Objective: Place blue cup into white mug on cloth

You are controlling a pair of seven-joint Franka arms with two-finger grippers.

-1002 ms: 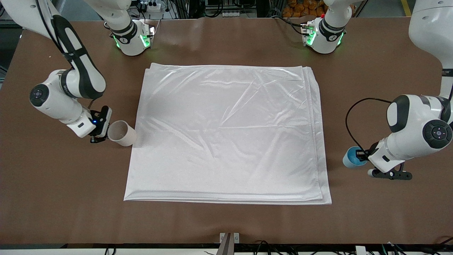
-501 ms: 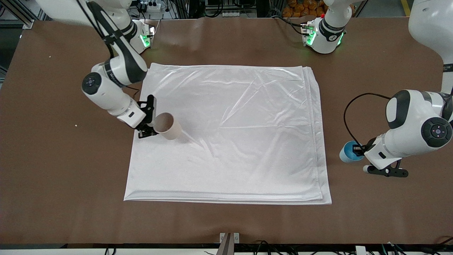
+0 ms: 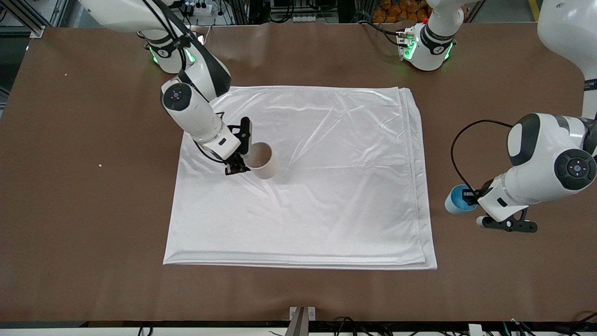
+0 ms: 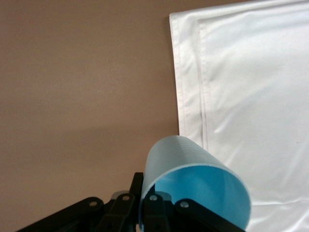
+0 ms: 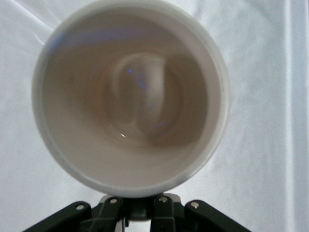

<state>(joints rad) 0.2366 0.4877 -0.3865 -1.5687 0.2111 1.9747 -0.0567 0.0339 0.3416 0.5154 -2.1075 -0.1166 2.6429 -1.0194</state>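
The white mug (image 3: 263, 161) is held tilted over the cloth (image 3: 326, 196), over its part toward the right arm's end. My right gripper (image 3: 239, 161) is shut on it at the handle side. The right wrist view shows its beige inside (image 5: 130, 96) above my right gripper (image 5: 140, 209), with cloth (image 5: 270, 154) below. The blue cup (image 3: 456, 199) is tilted, over bare table just off the cloth's edge at the left arm's end. My left gripper (image 3: 472, 198) is shut on its rim. In the left wrist view, my left gripper (image 4: 147, 210) clamps the cup's wall (image 4: 188, 164), beside the cloth (image 4: 251, 87).
The brown table (image 3: 93, 224) surrounds the cloth. The two arm bases (image 3: 170, 51) (image 3: 426, 44) stand along the edge farthest from the front camera. A small crumb (image 3: 100, 165) lies on the table toward the right arm's end. A metal bracket (image 3: 302, 313) sits at the nearest edge.
My right gripper has carried the white mug from the bare table beside the cloth to over the cloth. My left gripper has shifted slightly toward the cloth with the blue cup.
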